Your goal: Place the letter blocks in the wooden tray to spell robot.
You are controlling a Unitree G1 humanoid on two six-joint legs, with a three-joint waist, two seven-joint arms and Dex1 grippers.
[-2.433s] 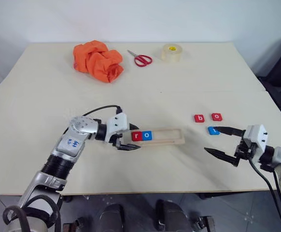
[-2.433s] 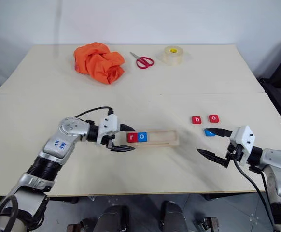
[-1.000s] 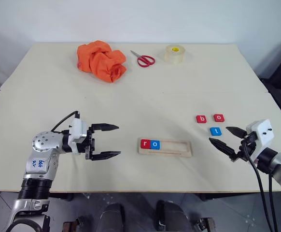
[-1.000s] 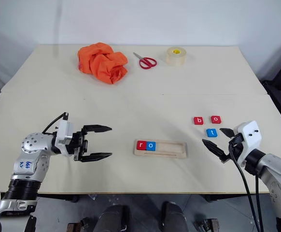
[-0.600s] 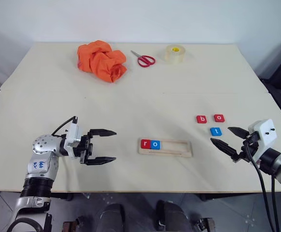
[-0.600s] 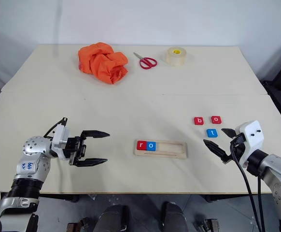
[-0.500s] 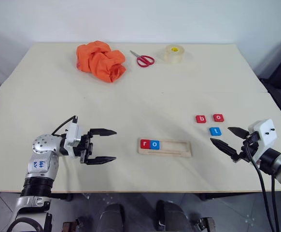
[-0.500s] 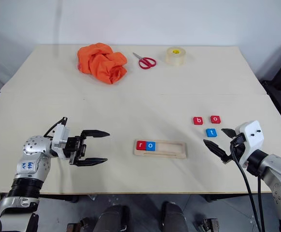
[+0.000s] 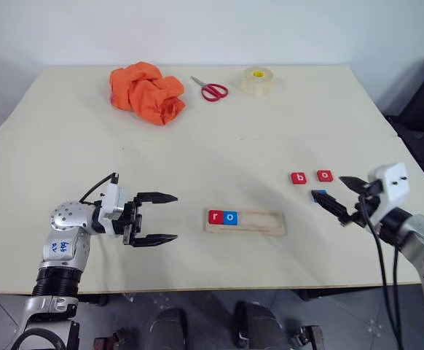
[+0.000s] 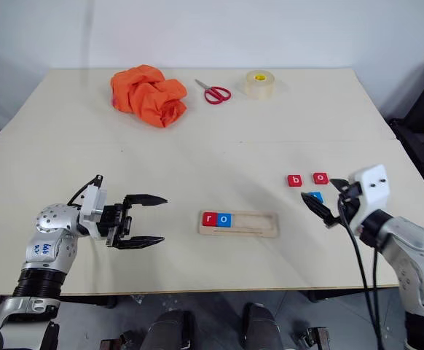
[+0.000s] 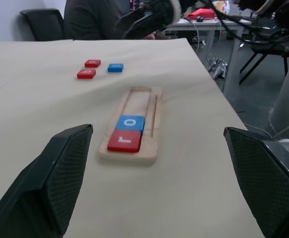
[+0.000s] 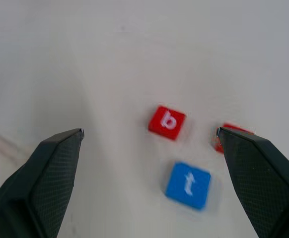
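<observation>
Right gripper [image 9: 334,195], jaws spread wide and empty, hovers at the loose tiles on the robot's right side of the surface [image 9: 219,138]; its lower finger overlaps the blue "t" block [image 12: 188,185] in the head views, and the wrist view shows that block and the red "b" block [image 12: 167,122] lying between the parted jaws, not gripped. Left gripper [image 9: 159,217], jaws likewise wide apart and holding nothing, points level toward the wooden tray [image 9: 258,222] from well to its left.

Progress: two of five letters are seated. The red "r" block [image 9: 216,216] and blue "o" block [image 9: 230,217] sit side by side, touching, at the tray's left end; the rest of the groove is bare. Remaining on the surface, well apart from the tray: "b", the second red "o" block [image 9: 325,176] just beside it, and "t" just in front of the pair. Next letter due, by judgement, is "b", then "o", then "t".

Unrelated: orange cloth [image 9: 147,92], scissors [image 9: 209,88] and tape roll [image 9: 257,80] along the far edge.
</observation>
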